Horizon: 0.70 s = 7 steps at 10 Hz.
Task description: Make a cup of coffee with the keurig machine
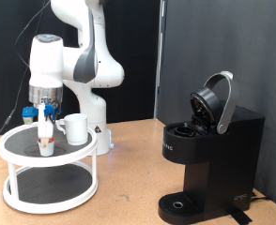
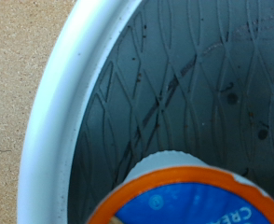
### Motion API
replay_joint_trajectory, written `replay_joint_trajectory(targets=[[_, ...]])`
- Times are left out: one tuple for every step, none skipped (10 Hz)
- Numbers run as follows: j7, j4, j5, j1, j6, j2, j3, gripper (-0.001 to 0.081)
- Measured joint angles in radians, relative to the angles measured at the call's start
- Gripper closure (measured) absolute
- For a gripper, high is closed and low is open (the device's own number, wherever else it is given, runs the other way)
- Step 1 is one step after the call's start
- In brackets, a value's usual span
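Observation:
The gripper point(image 1: 48, 122) hangs over the top tier of the white round tray table point(image 1: 16, 142), at the exterior view's left. Directly under its fingers stands a small coffee pod point(image 1: 46, 142). In the wrist view the pod point(image 2: 188, 201) shows a blue top with an orange rim, close to the camera; the fingers do not show there. The white cup point(image 1: 75, 128) stands on the same tier, just right of the gripper in the exterior view. The black keurig machine point(image 1: 213, 159) stands at the right with its domed lid point(image 1: 216, 101) hinged open. Its round drip tray point(image 1: 180, 202) is bare.
The tray table has a dark ribbed mat point(image 2: 193, 84) inside a raised white rim point(image 2: 72, 103) and a lower tier point(image 1: 49, 187). The robot's white base point(image 1: 96, 112) stands behind it. Tan tabletop point(image 1: 129, 178) lies between tray table and machine.

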State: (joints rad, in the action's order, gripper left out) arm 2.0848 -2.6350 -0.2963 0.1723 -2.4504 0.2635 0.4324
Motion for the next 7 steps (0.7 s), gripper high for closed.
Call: replay_joint_trajectory(targets=[[0.000, -0.001, 0.000, 0.000, 0.000, -0.001, 0.000, 0.0072], [0.000, -0.004, 0.000, 0.000, 0.000, -0.001, -0.001, 0.0072], [0.000, -0.006, -0.001, 0.000, -0.001, -0.002, -0.001, 0.0072], [0.000, -0.008, -0.001, 0.000, -0.001, -0.004, -0.002, 0.0072], [0.000, -0.011, -0.001, 0.000, -0.001, -0.005, -0.003, 0.0185], [0.000, -0.015, -0.001, 0.000, -0.001, -0.006, -0.006, 0.0367], [0.001, -0.016, -0.001, 0.000, -0.001, -0.005, -0.008, 0.0367]])
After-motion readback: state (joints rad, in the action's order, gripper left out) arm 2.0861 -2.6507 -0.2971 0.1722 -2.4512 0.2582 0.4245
